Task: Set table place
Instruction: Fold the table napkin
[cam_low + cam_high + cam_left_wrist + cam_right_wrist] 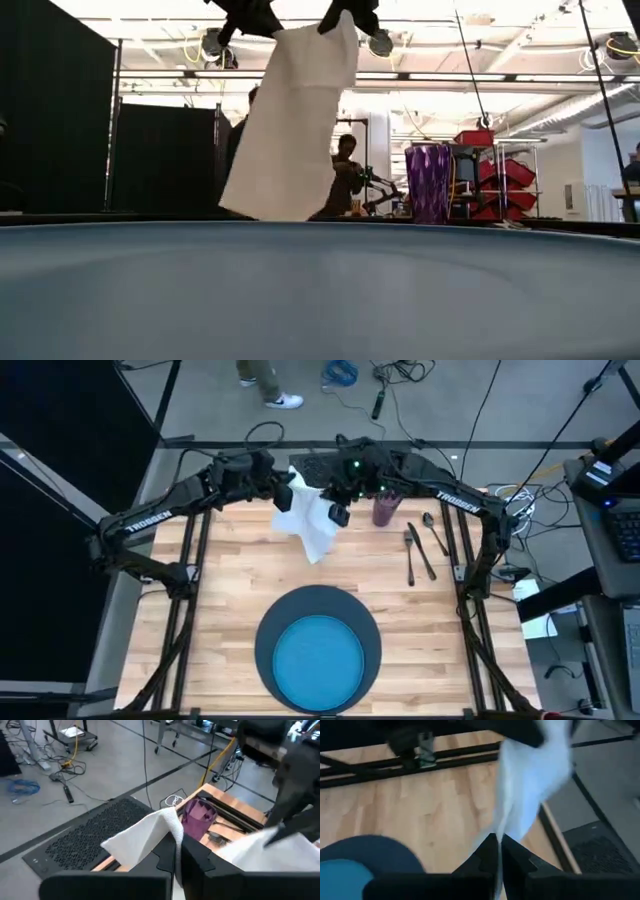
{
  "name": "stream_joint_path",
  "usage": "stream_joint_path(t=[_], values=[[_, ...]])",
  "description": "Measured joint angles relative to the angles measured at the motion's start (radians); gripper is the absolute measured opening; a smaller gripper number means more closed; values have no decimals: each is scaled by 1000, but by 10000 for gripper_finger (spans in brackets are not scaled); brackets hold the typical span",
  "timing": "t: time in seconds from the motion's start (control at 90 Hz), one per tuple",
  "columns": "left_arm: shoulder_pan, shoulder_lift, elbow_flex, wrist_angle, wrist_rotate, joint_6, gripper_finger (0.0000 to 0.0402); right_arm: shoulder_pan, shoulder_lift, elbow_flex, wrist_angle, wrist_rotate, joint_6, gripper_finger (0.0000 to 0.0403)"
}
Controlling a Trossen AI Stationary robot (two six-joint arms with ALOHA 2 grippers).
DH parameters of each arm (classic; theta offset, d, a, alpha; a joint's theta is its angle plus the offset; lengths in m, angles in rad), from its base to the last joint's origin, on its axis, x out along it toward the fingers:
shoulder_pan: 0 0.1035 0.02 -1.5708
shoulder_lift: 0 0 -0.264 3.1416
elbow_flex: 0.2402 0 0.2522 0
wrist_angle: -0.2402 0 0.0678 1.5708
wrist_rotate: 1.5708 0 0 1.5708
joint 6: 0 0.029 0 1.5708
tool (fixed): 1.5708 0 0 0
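- Above the far edge of the table [220,590], I see both my grippers holding the white napkin [312,520] up in the air.
- My left gripper [284,493] is pinching one top corner of the napkin. In the left wrist view its fingers [165,855] are pressed tight on the cloth.
- My right gripper [338,512] is pinching the other top corner. In the right wrist view its fingers [482,856] are closed with the cloth between them.
- In the low view the napkin hangs down flat like a little flag, with its bottom edge close to the table.
- The big grey charger [268,630] sits on the table at the near edge, well apart from the napkin.
- The blue plate [318,662] lies in the middle of the charger.
- The purple cup [386,508] stands just beside the napkin, on the right arm's side, near the far edge.
- The fork [409,555], the knife [421,550] and the spoon [434,532] lie next to each other on the table, just past the cup on the right arm's side.
- A person [345,175] is in the room far behind the napkin, and I see another person's shoe [285,401] on the floor beyond the table.
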Motion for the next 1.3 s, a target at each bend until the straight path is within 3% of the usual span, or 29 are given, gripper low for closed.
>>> stream_joint_path(t=[0.389, 0.6, 0.933, 1.3], values=[[-6, -1, -1, -54, 44, -3, 0, 95, 0, 1, 41, -35, 18, 0], [-65, -47, -2, -132, 78, -6, 0, 169, 4, 1, 98, -33, 63, 0], [-189, -156, -2, -190, -38, -26, 0, 218, 4, 1, 142, -31, 98, 0], [-132, 16, -31, -141, -55, 70, 0, 139, 4, 1, 5, 6, 89, 0]])
